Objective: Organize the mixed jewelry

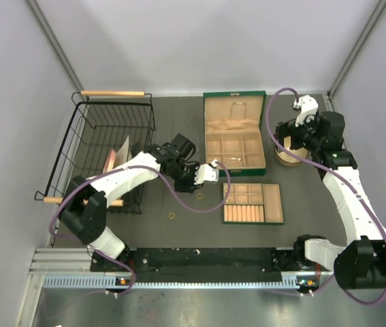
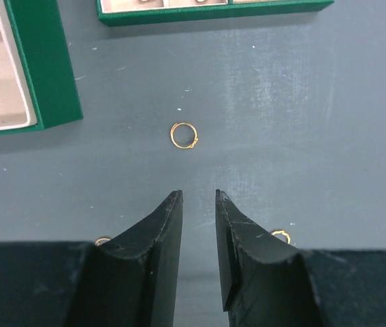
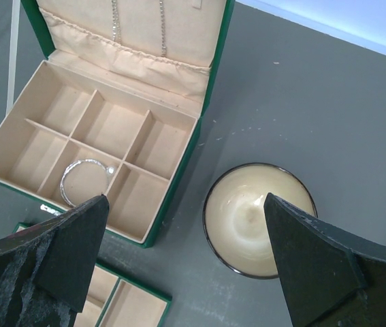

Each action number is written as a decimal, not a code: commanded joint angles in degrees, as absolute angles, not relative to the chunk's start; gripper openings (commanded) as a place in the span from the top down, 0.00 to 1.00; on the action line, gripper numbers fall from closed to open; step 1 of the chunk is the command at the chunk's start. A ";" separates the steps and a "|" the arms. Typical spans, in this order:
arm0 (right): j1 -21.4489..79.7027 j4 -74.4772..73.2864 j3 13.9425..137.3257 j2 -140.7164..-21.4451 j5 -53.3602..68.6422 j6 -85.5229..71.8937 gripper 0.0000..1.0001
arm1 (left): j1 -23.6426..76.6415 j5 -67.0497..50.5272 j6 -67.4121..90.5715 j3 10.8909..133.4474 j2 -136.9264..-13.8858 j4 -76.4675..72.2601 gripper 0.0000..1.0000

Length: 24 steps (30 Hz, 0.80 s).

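Gold rings lie on the dark table. In the left wrist view one ring [image 2: 184, 135] lies just ahead of my fingertips, and two more [image 2: 281, 236] [image 2: 102, 240] peek out beside my fingers. The top view shows two rings [image 1: 200, 197] [image 1: 171, 216] near the table's middle. My left gripper [image 1: 211, 172] [image 2: 198, 195] hovers low over the table, jaws slightly apart, with nothing between them. My right gripper [image 1: 300, 112] [image 3: 186, 204] is wide open and empty above the round cream bowl [image 1: 288, 155] [image 3: 259, 219]. The tan compartment tray [image 1: 252, 203] lies right of the left gripper.
An open green jewelry box [image 1: 233, 133] [image 3: 179, 116] stands at the back middle, with a silver bracelet [image 3: 84, 178] in one compartment. A black wire basket [image 1: 104, 146] stands at the left. Green box edges [image 2: 43, 68] [image 2: 213, 12] border the left wrist view.
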<state>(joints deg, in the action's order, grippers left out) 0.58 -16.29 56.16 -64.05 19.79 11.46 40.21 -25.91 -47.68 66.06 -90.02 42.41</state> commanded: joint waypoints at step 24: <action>0.44 -15.29 55.99 -63.90 21.27 12.30 0.01 | 39.64 -30.94 -68.29 67.32 -100.54 39.12 0.62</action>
<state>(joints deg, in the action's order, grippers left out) 0.58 -16.29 55.88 -64.27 20.25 11.55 38.61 -30.92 -67.53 66.11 -99.46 41.58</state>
